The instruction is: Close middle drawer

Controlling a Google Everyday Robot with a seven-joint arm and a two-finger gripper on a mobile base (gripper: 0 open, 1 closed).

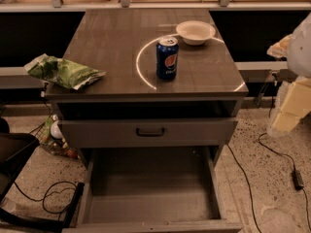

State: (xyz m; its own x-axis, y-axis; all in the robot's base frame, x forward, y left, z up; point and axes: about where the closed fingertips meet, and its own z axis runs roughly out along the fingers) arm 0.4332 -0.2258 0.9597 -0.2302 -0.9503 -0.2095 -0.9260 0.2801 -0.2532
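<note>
the camera view looks down on a grey cabinet (112,38) from the front. the middle drawer (150,198) is pulled far out towards the camera, low in the view. its deep plain grey tray is open to sight and bare, and its front lip runs along the bottom edge of the view. its handle cannot be seen from here. just above it, the uppermost drawer (194,132) shows its grey front and a small black handle (149,131), with a dark gap between that front and the cabinet top.

the gripper (284,120) is at the far right edge of the view, at the low end of a pale arm (302,42) that hangs beside the cabinet's right side, over the speckled floor (262,198). it is well apart from the middle drawer, off to the right and higher in the view, touching neither drawer. whether it is open or shut cannot be told, nor whether it holds anything.

on the cabinet top a blue soda can (167,58) stands upright near the middle, and a white bowl (195,32) sits behind it towards the right. a green crumpled bag (63,72) lies at the left front corner, hanging over the edge. a bright curved line of light (139,62) runs across the top around the can. black cables (248,178) trail over the floor on the right, one ending in a small black box (297,178).
</note>
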